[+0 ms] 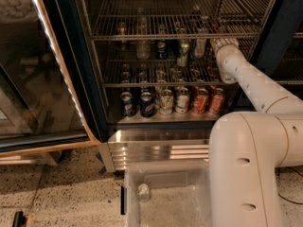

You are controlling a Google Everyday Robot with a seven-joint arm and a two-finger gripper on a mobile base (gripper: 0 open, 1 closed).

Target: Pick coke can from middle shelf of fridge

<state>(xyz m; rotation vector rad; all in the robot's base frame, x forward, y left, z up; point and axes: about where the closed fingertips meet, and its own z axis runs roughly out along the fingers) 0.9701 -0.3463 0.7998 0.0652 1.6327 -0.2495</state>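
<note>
The fridge (71, 65) stands open, its glass door (38, 79) swung to the left. My white arm reaches in from the right over the middle shelf (151, 84). The gripper (220, 43) is at the shelf's right end, deep under the upper rack, and the wrist hides its tip. No red coke can shows; whatever is in front of the gripper is hidden by the arm. On the middle shelf stand a Pepsi can (161, 49), a green can (183, 54), a pale can (200, 47) and a clear bottle (142, 46).
On the fridge floor stand two blue Pepsi cans (137, 103), two silver cans (173, 100) and two orange-red cans (208, 100). The ribbed steel base (156, 148) juts out below. A clear tray (165, 197) on my base sits in front.
</note>
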